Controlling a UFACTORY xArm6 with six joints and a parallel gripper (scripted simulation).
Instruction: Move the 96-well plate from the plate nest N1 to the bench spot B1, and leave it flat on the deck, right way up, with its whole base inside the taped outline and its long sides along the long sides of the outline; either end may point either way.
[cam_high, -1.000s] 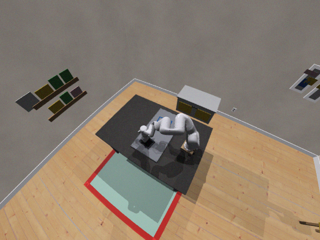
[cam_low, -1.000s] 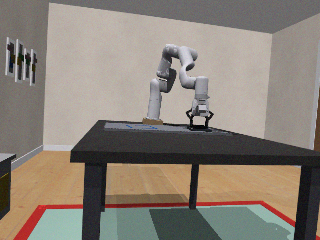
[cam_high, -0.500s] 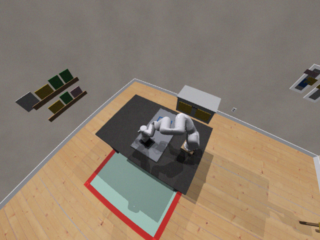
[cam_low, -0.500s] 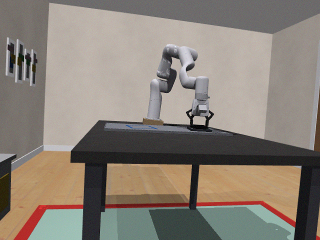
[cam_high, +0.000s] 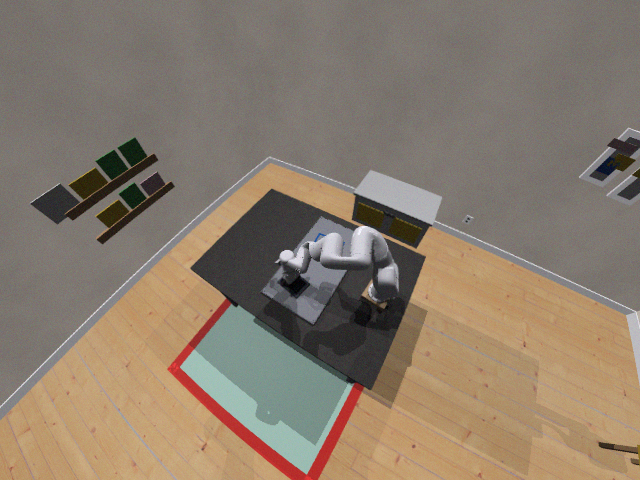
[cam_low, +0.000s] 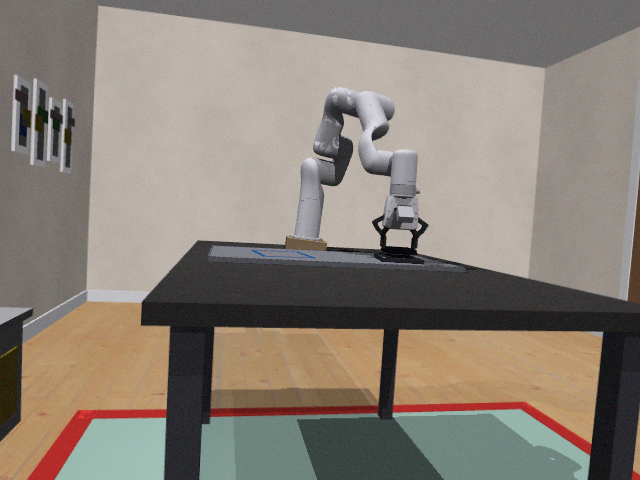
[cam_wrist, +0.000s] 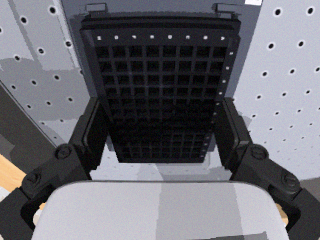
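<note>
The black 96-well plate (cam_wrist: 160, 90) is flat and right way up over the grey plate nest (cam_wrist: 156, 0), which carries a small white label at its far right corner. My gripper (cam_wrist: 160, 111) is shut on the plate, one finger on each long side. In the side view the gripper (cam_low: 398, 246) holds the plate (cam_low: 398, 252) just above the nest base (cam_low: 399, 259). From above, the plate (cam_high: 292, 283) is under the wrist. The blue taped outline (cam_low: 282, 253) lies to the left on the grey deck, and it also shows in the overhead view (cam_high: 325, 238), partly hidden by the arm.
The grey perforated deck lies on a black table (cam_high: 305, 273). The arm's tan base block (cam_low: 306, 242) stands behind the outline. A grey cabinet (cam_high: 397, 206) stands beyond the table, and a red-edged green mat (cam_high: 263, 382) lies on the floor.
</note>
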